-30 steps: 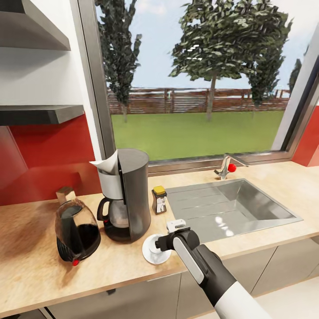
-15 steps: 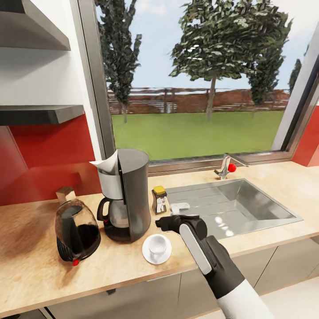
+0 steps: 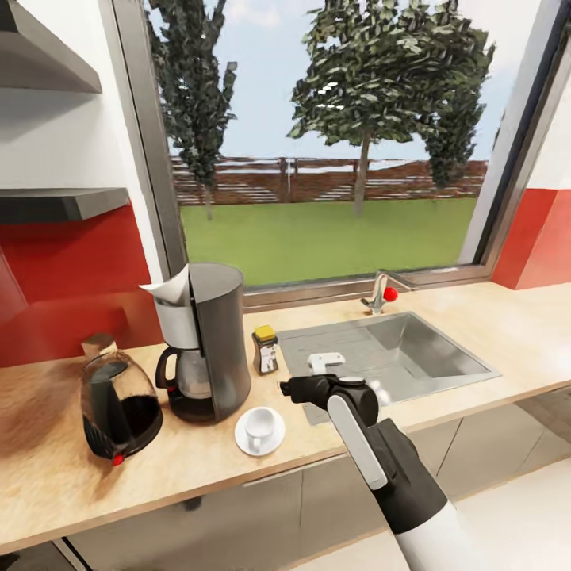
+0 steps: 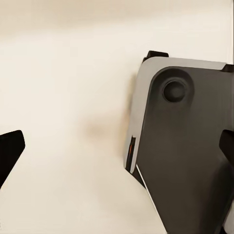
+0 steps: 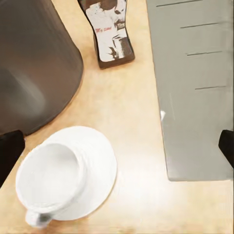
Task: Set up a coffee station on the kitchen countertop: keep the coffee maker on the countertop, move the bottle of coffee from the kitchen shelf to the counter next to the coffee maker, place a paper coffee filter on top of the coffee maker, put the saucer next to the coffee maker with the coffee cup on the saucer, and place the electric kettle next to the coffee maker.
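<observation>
Coffee cup (image 3: 259, 426) empty, upright on saucer (image 3: 274, 442)

bottle of coffee (image 5: 109, 30) label printed but illegible, no other readable text or signs

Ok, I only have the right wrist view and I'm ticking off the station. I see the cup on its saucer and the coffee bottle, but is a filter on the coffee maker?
Observer: Yes, in the head view a white paper coffee filter sits on top of the coffee maker.
Operator: What's on its far side, away from the saucer?
Observer: The electric kettle stands on the countertop there, close beside it.
Operator: And where is my arm in all this?
Observer: The right gripper hangs by the drainboard end of the sink, to the right of the coffee cup.
</observation>
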`<state>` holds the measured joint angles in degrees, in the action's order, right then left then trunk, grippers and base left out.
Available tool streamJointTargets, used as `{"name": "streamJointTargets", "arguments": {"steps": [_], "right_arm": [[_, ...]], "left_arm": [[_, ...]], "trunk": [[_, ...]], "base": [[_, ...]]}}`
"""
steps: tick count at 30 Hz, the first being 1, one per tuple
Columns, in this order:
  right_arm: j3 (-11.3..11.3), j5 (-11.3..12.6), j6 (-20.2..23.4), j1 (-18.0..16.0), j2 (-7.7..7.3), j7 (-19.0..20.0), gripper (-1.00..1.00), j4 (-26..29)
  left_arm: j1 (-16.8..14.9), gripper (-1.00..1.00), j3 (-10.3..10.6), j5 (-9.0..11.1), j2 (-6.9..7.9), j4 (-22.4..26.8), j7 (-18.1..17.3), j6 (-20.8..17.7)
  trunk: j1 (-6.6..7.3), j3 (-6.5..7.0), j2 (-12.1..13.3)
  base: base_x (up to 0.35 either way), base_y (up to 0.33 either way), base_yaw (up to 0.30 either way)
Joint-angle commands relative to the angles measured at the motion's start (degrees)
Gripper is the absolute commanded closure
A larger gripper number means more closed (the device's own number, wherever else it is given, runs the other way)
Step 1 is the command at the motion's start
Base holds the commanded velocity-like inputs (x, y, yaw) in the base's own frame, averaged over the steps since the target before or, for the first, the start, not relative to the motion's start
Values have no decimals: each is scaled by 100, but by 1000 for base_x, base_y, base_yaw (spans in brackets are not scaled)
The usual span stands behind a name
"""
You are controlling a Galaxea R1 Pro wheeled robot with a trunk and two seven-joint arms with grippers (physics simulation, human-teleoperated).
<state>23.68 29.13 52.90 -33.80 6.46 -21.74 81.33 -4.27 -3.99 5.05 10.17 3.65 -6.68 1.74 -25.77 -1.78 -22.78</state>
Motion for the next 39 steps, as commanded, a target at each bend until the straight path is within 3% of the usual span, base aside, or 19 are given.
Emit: {"name": "streamJointTargets", "arguments": {"steps": [1,26,28,30,31,34,36,39], "right_arm": [[6,59,10,-7,-2,-59,-100,4],[26,52,10,2,-101,-94,-100,-15],[23,52,7,4,-178,-94,-100,-25],[22,54,2,5,-391,-94,-100,-30],[24,47,2,6,-430,-94,-100,-55],[36,38,2,14,-464,-87,-100,-672],[39,44,-30,20,-461,-90,-100,-1391],[45,61,-480,22,-446,-73,-100,-2631]], "left_arm": [[-3,-100,-34,50,-3,-5,-36,9],[-4,-100,-58,58,15,-5,-35,10],[-5,-100,-58,58,19,-5,-35,11],[-6,-100,-58,58,15,-3,-35,13],[-9,-100,-58,58,10,-4,-35,16],[-10,-100,-45,58,-4,-2,-35,26],[-11,-100,-37,58,-6,2,-35,33],[-10,-100,-28,49,-13,2,-35,34]], "trunk": [[-1,-14,-14],[-1,-13,-14],[-1,-13,-14],[-1,-13,-14],[-1,-13,-14],[-1,-13,-14],[-1,-13,-14],[-1,-13,-14]], "base": [[-265,-154,-284],[-330,10,-296],[-338,75,-297],[-170,28,-285],[-52,8,-151],[-15,2,-43],[-3,0,-9],[-1,0,-2]]}}
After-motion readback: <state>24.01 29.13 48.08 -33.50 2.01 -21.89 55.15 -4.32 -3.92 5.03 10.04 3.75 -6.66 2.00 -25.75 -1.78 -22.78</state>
